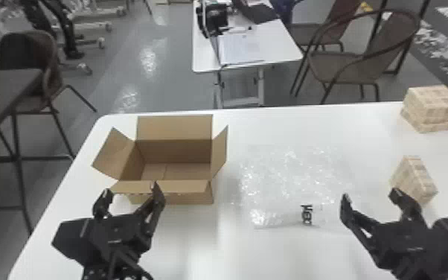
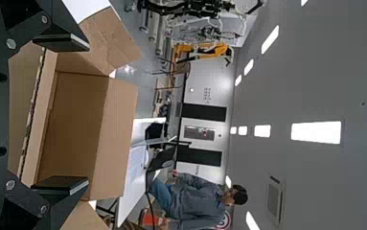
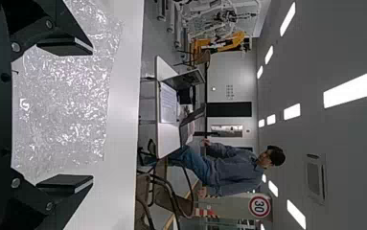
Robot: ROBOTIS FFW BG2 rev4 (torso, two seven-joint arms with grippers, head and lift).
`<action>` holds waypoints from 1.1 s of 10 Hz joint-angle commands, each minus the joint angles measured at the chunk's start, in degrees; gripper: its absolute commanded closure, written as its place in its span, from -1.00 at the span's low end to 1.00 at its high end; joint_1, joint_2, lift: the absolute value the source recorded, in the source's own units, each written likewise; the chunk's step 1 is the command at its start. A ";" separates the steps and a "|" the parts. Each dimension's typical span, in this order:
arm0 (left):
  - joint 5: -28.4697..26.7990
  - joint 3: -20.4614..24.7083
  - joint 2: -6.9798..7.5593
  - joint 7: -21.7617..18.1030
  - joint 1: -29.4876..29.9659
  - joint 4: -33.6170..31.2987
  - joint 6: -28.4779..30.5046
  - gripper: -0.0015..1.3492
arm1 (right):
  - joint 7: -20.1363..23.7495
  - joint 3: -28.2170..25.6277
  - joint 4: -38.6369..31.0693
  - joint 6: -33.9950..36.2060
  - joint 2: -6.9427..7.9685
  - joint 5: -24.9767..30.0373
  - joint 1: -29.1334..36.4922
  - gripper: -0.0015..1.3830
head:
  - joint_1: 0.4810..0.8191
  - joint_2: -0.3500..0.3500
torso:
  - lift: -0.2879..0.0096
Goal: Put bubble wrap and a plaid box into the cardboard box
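Shiny grey floor lies behind a white, round-cornered table, its near edge cut off. At ten o'clock on it stands an open brown cardboard box, empty, its near flap partly covering the front wall. At the box's seven o'clock, the left black gripper has its fingers apart, overlapping that flap; contact is hard to tell. Clear bubble wrap with black print lies flat at the box's three o'clock, its edges faint against the white. Near its four o'clock, the right black gripper spreads its fingers, one hiding a corner of a beige checked block at two o'clock. Just past that block's twelve o'clock sits a larger beige checked stack. Which is the plaid box is unclear.
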 commanded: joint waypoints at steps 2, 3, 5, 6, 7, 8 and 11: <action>0.63 1.03 -0.15 0.50 0.33 -4.20 4.05 -0.41 | 0.01 0.00 0.09 0.00 0.00 -0.17 0.00 -0.53 | 0.27 0.36 | 0.21; 1.07 2.44 -0.15 0.41 -0.02 -5.69 6.15 -0.29 | 0.01 0.00 0.18 0.00 0.00 -0.35 0.00 -0.53 | 0.27 0.38 | 0.21; 2.91 7.36 0.09 -1.52 -1.60 -7.71 8.18 -0.27 | 0.01 0.00 0.36 0.00 0.00 -0.53 -0.09 -0.53 | 0.27 0.44 | 0.21; 5.73 10.26 -0.15 -3.72 -3.10 -7.89 9.67 -0.27 | 0.01 0.00 0.36 0.09 0.00 -0.53 -0.27 -0.53 | 0.27 0.50 | 0.21; 7.57 14.66 -0.15 -9.70 -5.91 -7.89 13.54 -0.27 | 0.09 0.00 0.44 0.17 0.00 -0.53 -0.35 -0.53 | 0.27 0.56 | 0.21; 6.78 18.26 -0.15 -14.88 -8.90 -7.89 17.67 -0.27 | 0.09 0.00 0.62 0.17 0.00 -0.61 -0.53 -0.53 | 0.27 0.58 | 0.21; 4.67 26.70 -0.15 -22.00 -16.19 -7.54 28.74 -0.27 | 0.09 0.44 1.15 0.17 0.00 -0.53 -1.50 -0.53 | 0.27 0.73 | 0.21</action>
